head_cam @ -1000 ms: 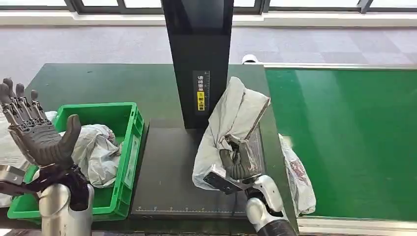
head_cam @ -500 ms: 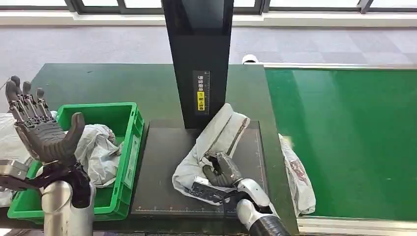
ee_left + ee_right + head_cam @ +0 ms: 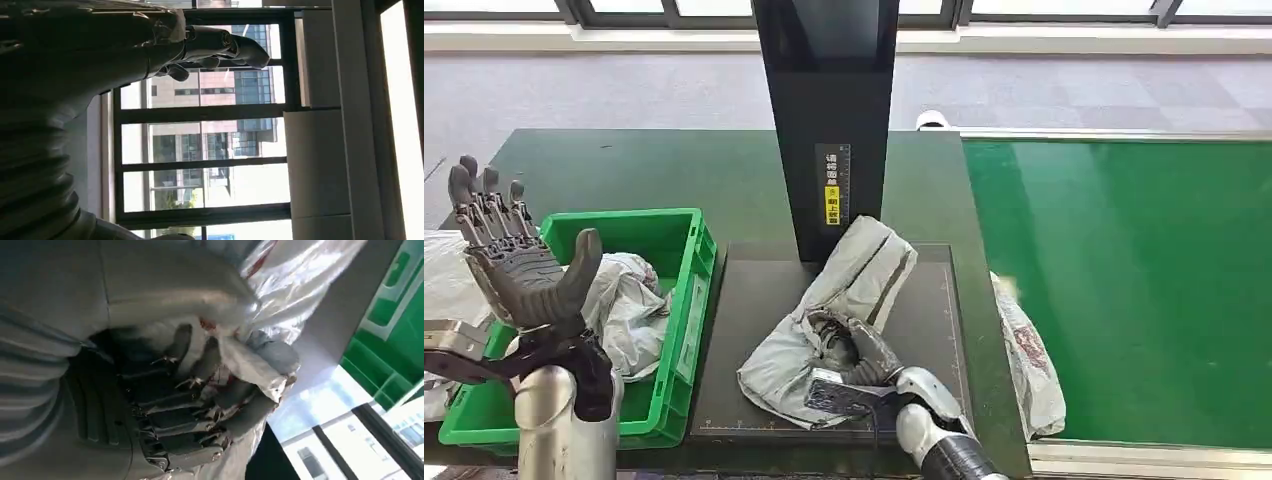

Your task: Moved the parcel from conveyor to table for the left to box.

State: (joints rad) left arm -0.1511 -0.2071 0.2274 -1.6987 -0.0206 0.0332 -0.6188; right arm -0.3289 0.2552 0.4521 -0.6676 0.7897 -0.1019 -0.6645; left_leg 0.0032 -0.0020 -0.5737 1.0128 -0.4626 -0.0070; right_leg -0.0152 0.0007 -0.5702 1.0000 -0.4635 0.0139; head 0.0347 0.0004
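We see silver forearms, a left hand with dark grey segmented fingers, and a right hand equally dark.

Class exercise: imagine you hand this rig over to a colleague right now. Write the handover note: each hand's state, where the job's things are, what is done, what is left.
Right hand: grips the grey parcel, which lies on the dark platform on the table.
Left hand: raised, fingers spread, holding nothing, near the green crate.
Crate already holds a bagged parcel. Another parcel lies at the conveyor edge.
Done: parcel off the conveyor, on the table.
Left: release it; left hand boxes it.
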